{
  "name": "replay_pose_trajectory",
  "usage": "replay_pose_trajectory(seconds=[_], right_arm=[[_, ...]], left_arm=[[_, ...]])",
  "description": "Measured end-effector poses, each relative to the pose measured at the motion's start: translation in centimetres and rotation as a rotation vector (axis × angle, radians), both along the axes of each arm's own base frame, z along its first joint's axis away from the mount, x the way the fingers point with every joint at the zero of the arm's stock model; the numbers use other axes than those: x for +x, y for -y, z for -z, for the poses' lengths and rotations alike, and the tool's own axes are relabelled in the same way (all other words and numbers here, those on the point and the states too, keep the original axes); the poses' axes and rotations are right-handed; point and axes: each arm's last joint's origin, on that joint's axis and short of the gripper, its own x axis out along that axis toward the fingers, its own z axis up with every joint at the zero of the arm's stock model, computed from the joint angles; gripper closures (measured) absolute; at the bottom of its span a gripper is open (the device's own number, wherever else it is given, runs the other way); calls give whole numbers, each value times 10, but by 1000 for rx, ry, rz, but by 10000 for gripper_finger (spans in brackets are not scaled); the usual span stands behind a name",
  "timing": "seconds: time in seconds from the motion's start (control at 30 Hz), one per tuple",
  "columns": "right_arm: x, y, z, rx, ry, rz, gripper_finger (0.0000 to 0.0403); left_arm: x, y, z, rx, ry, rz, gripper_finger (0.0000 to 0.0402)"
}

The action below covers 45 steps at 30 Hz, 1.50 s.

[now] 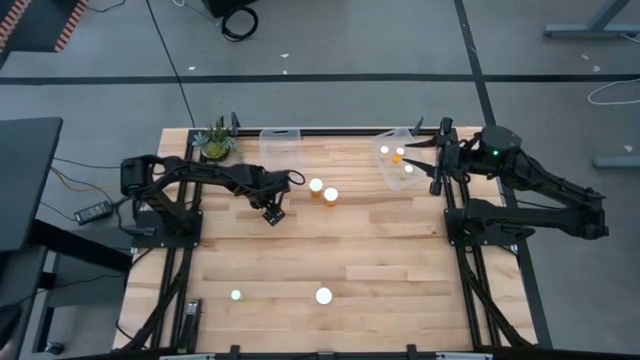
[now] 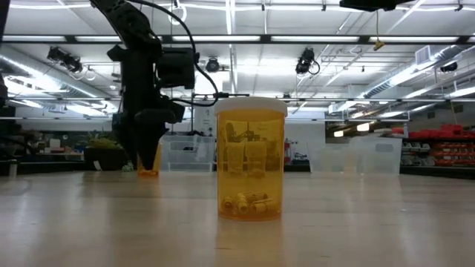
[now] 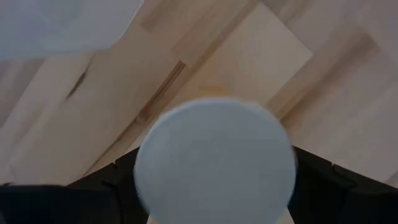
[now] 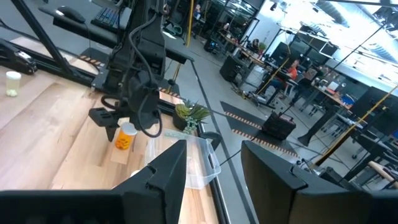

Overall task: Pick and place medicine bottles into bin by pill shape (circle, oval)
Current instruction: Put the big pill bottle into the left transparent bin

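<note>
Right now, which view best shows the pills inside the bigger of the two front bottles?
The low view: the bottle stands close, with pills at its bottom. The high view shows only its white cap. The left wrist view misses it; the right wrist view shows a far vial, perhaps it.

Two dark fingers (image 4: 168, 180) of the right gripper (image 4: 214, 186) fill the foreground, spread with a gap between them. Beyond them lies a wooden table (image 4: 56, 137), where the other dark arm (image 4: 134, 68) stands over an orange bottle (image 4: 125, 136) with a white cap. Nearby sit a clear plastic bin (image 4: 199, 163) and a small green plant (image 4: 191, 114). Another bottle (image 4: 13, 83) stands well apart.
</note>
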Motion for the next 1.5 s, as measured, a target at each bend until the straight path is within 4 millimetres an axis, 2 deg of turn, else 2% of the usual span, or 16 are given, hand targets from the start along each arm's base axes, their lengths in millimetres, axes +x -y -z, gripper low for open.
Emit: replay_pose_trajectory(seconds=[0.33,0.8,1.0,1.27,1.5], right_arm=[[2,1,1,-1,-8,0,242],[2,1,1,-4,-9,-1,242],[2,1,1,-4,-9,-1,242],[2,1,1,-4,-9,-1,242],[2,1,1,-4,-9,-1,242]], left_arm=[[1,-7,0,9,22,-23,118],[4,-9,-5,13,40,-27,214],[16,-12,-25,23,72,-16,199],[38,-18,-68,36,174,2,209],[46,-35,-102,73,246,-6,203]])
